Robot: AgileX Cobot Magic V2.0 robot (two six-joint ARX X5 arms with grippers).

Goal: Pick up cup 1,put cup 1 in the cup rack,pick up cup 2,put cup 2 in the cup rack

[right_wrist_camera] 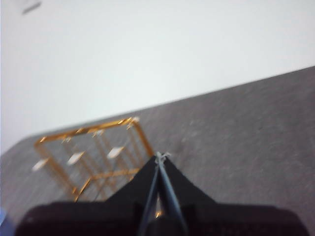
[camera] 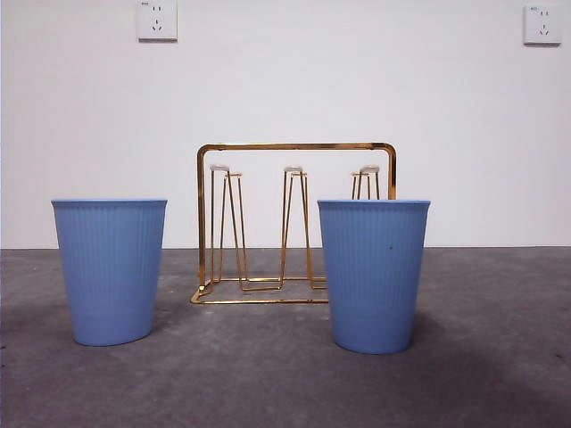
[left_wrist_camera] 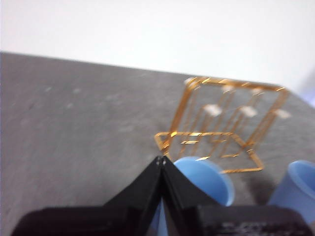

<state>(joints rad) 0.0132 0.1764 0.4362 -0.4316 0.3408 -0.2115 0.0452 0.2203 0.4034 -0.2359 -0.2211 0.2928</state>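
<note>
Two blue ribbed cups stand upright on the grey table: one at the left (camera: 110, 270) and one at the right (camera: 373, 274). The gold wire cup rack (camera: 294, 223) stands behind and between them, its prongs with pale tips empty. My left gripper (left_wrist_camera: 161, 160) is shut and empty, above the left cup (left_wrist_camera: 206, 178), with the rack (left_wrist_camera: 221, 125) beyond and the other cup (left_wrist_camera: 296, 189) at the side. My right gripper (right_wrist_camera: 160, 156) is shut and empty, with the rack (right_wrist_camera: 93, 152) beyond it. Neither gripper shows in the front view.
A white wall with two sockets (camera: 157, 20) (camera: 542, 24) stands behind the table. Grey table surface (camera: 285, 383) stretches in front of the cups and to both sides.
</note>
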